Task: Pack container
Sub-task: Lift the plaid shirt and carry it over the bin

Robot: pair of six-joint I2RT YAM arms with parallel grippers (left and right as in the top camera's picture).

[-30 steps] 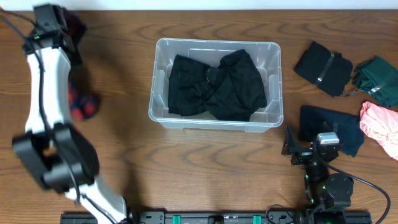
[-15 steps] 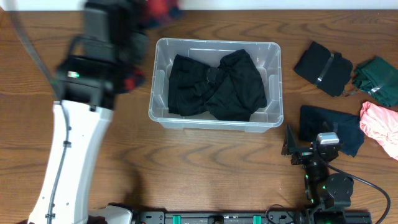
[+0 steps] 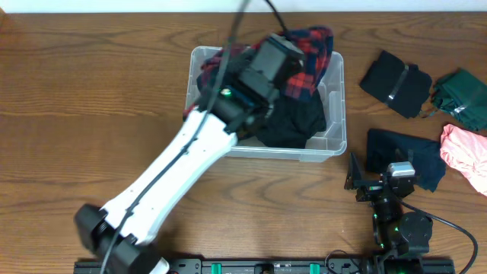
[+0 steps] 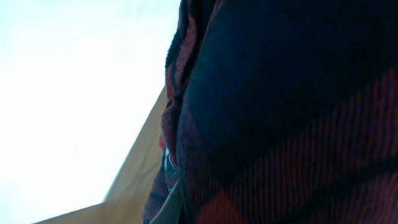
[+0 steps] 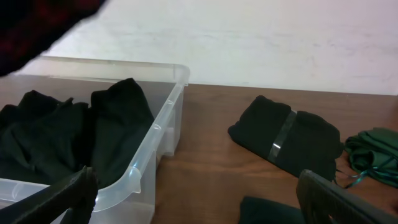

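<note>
The container (image 3: 329, 143), a clear plastic rectangular bin with rounded corners, stands upright and open-topped mid wooden table (image 3: 114, 114), holding black clothing (image 3: 300, 122), a red plaid garment (image 3: 308, 65) over its far side

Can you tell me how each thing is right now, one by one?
container, no lid on, partly filled.
black clothes, crumpled inside the container.
red plaid cloth, held above the container.
left end effector, shut on the red plaid cloth.
right end effector, open, holding nothing.
black striped cloth, folded on the table.
green cloth, bunched up.
pink cloth, crumpled.
navy cloth, lying flat.
</note>
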